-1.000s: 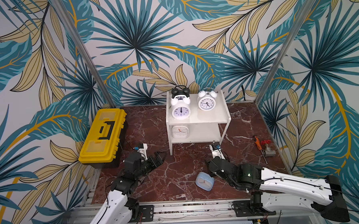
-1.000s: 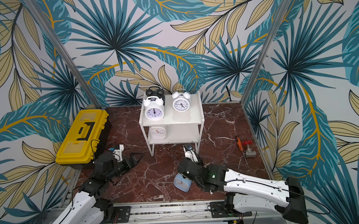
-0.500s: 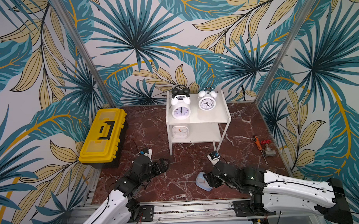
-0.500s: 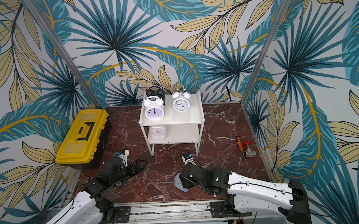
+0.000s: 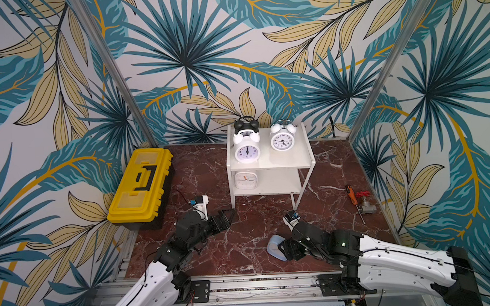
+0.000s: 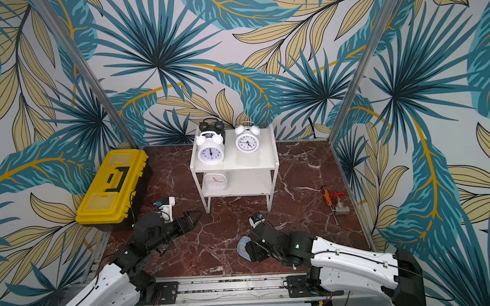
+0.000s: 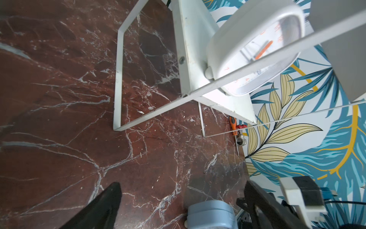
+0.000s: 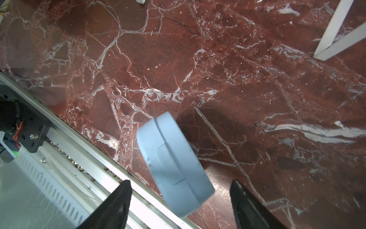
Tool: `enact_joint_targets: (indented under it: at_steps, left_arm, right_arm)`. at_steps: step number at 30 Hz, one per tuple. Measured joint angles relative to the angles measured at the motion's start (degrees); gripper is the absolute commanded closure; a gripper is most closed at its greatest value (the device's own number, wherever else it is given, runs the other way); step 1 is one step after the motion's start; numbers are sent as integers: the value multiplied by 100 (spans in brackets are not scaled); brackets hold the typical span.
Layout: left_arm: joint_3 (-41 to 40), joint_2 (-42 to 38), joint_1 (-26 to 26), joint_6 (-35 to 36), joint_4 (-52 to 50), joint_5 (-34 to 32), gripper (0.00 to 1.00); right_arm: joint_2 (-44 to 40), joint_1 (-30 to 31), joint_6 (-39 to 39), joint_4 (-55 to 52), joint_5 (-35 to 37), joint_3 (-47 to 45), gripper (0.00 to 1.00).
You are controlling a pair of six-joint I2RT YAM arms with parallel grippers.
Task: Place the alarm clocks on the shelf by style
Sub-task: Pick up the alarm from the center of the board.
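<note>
- Now the light blue clock (image 5: 275, 247) lies on the marble surface (image 5: 204, 166) at the lower centre of both top views. It is well apart from the shelf (image 5: 298, 155) and is the only clock not yet on it.
- The right gripper (image 8: 181, 183) has its jaws wide, one on each side of this clock, and I see a gap on both sides, so nothing is held. The clock shows its narrow side to the right wrist camera and looks tilted.
- The left gripper (image 5: 225, 218) is also wide and empty, just beside the front left leg of the shelf.
- Risk one: the clock's sides are smooth and rounded. If the jaws close on a tilted body, I think it may squirt out and go over the near edge onto the metal rail (image 8: 79, 158).
- Risk two: the right place seems to be the lower board, beside the white square clock (image 5: 245, 180). The opening there is low, so the clock or the gripper may hit the top board or push the white one.
- Risk three: a knock on the thin legs may topple the twin-bell clocks (image 5: 247, 150) above.
</note>
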Motion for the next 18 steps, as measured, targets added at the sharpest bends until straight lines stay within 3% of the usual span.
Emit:
enact_joint_targets:
  at_steps: [7,13,18]
  left_arm:
    - [0,-286,28,-20,22,70,0]
    - [-44,-299,48,-114,146,186,0]
    - [-72,-299,66,-131,164,223,0]
  right_arm:
    - [354,-192,-168,367,-409,-20,29]
    - [654,-254,-295,568,-699,-22,50]
    - [754,-256,-341,632,-787,-22,59]
